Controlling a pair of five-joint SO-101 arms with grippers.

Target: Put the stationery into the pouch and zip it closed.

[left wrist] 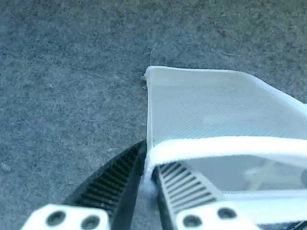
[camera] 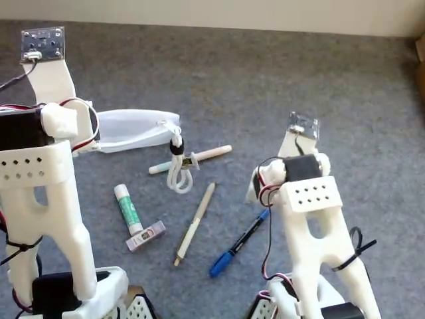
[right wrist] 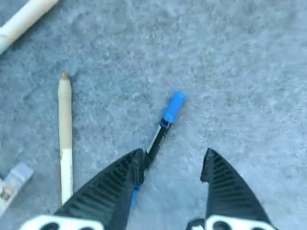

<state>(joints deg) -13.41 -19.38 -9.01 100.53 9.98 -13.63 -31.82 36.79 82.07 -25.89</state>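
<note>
From the high view, the white mesh pouch (camera: pixel 136 129) is held up off the grey surface (camera: pixel 265 80), one end beside the left arm (camera: pixel 40 173). A looped white cord (camera: pixel 178 171) hangs from its other end. This cord is above a cream pen (camera: pixel 206 155). Nearer the arms lie a green-and-white glue stick (camera: pixel 127 209) and a small block (camera: pixel 146 236) touching its end. Then come a cream pencil (camera: pixel 196 224) and a blue pen (camera: pixel 239 244), the last just beside the right arm (camera: pixel 309 193).

In the left wrist view, the left gripper (left wrist: pixel 148 165) is pinched narrow on the pouch (left wrist: pixel 216 105). It holds the pouch's white rim between its fingers, and the mesh wall is clear of the surface.

In the right wrist view, the right gripper (right wrist: pixel 173 160) is spread wide and holds nothing. It hangs over the blue pen (right wrist: pixel 168 115), whose barrel passes by one fingertip while its blue end lies past the tips. The cream pencil (right wrist: pixel 64 124) lies apart to one side, with the block (right wrist: pixel 12 184) and the cream pen (right wrist: pixel 24 19) at the edges.
</note>
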